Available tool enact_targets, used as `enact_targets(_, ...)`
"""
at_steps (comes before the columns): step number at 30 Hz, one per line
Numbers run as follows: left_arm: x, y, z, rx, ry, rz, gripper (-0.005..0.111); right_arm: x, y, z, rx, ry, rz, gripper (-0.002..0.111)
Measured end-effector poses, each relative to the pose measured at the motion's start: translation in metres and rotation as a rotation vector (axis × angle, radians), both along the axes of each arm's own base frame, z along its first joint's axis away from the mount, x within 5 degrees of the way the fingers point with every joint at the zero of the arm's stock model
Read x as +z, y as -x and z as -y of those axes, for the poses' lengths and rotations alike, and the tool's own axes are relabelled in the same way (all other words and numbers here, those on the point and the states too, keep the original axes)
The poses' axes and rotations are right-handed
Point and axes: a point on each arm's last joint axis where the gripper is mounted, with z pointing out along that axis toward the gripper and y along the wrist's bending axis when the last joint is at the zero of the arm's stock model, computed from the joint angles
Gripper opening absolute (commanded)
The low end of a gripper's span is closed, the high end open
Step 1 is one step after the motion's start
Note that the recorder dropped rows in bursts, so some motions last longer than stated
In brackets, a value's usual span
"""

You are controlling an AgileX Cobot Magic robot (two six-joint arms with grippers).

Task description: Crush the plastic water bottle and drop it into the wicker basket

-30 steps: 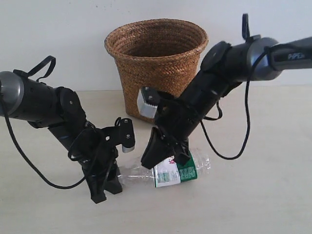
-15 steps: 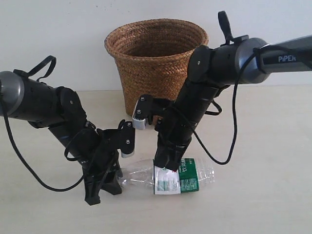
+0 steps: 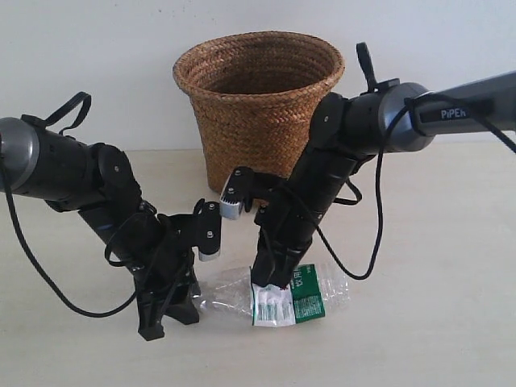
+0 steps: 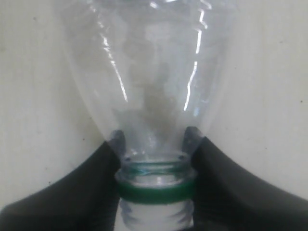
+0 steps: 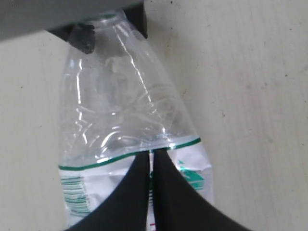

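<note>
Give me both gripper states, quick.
Left gripper: closed on the neck of the plastic water bottle.
Right gripper: closed, empty, tips against the bottle.

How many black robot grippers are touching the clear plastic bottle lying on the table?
2. The black left gripper clamps the clear plastic water bottle at its neck; the black right gripper, jaws together, presses its green-and-white label. No others visible.
</note>
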Motion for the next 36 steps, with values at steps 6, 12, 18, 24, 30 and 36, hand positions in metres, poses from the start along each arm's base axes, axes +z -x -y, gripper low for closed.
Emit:
enact_targets(6,0.000,0.000,0.000,0.006,0.000,-0.004,0.004,-0.017,-0.012,0.014,-0.107,-0.063,-0.122,0.000)
enact_targets(12,0.000,0.000,0.000,0.007,0.001,-0.005,0.004,-0.029,-0.016,0.021,-0.161,-0.071,-0.192,0.000)
enact_targets(18,0.000,0.001,0.001,0.014,0.010,-0.010,0.004,-0.038,-0.016,0.022,-0.181,-0.031,-0.221,0.000)
enact_targets(24,0.000,0.001,0.002,0.010,0.012,-0.010,0.004,-0.041,-0.017,0.022,-0.242,0.020,-0.257,0.000)
enact_targets(30,0.000,0.001,0.003,0.011,0.014,-0.010,0.004,-0.037,-0.023,0.019,-0.268,0.049,-0.302,0.000)
enact_targets(36,-0.001,0.001,0.003,0.021,0.023,-0.017,0.004,-0.021,-0.028,0.019,-0.285,0.078,-0.317,0.000)
